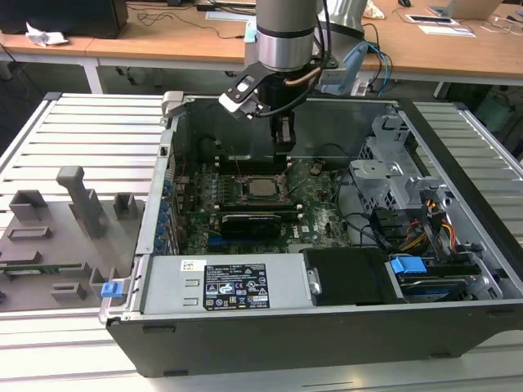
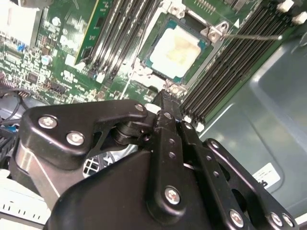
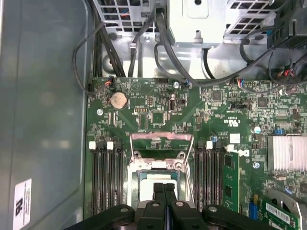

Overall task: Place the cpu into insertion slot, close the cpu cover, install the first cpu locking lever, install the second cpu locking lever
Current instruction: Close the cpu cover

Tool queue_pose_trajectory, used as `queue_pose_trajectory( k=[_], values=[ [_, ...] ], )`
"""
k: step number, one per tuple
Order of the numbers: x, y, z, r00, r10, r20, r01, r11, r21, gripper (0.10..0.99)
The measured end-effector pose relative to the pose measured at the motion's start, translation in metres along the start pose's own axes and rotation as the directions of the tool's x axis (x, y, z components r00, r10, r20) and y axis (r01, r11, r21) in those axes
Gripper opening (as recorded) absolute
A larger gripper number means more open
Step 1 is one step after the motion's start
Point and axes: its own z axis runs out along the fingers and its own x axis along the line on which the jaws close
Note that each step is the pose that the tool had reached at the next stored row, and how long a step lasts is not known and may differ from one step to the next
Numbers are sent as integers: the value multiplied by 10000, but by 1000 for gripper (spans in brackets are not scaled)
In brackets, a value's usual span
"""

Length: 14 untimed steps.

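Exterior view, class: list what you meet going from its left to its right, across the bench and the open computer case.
Tall grey block → blue clip → cpu → metal drive cage.

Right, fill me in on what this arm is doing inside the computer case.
The arm's gripper is lowered into the open computer case. It is shut with nothing in it, and its tip is close to the edge of the insertion slot. The cpu already sits in that slot. The cpu cover looks tilted up beside the chip rather than folded down over it.
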Motion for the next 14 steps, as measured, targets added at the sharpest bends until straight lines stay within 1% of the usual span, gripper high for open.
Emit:
queue_pose_trajectory(
  k=[4,6,7,8,9,13,14],
  values=[
    [0,76,5,10000,0,0,0,10000,16,106],
    [0,102,7,10000,-1,1,1,10000,17,106],
    [0,112,-3,10000,-1,2,1,10000,17,106],
    [-1,124,-45,10000,-1,1,1,10000,16,106],
    [-1,132,-55,10000,0,1,0,10000,16,106],
    [-1,190,-55,10000,-1,9,1,10000,17,106],
    [-1,231,-51,10000,-2,9,2,10000,16,106]
  ],
)
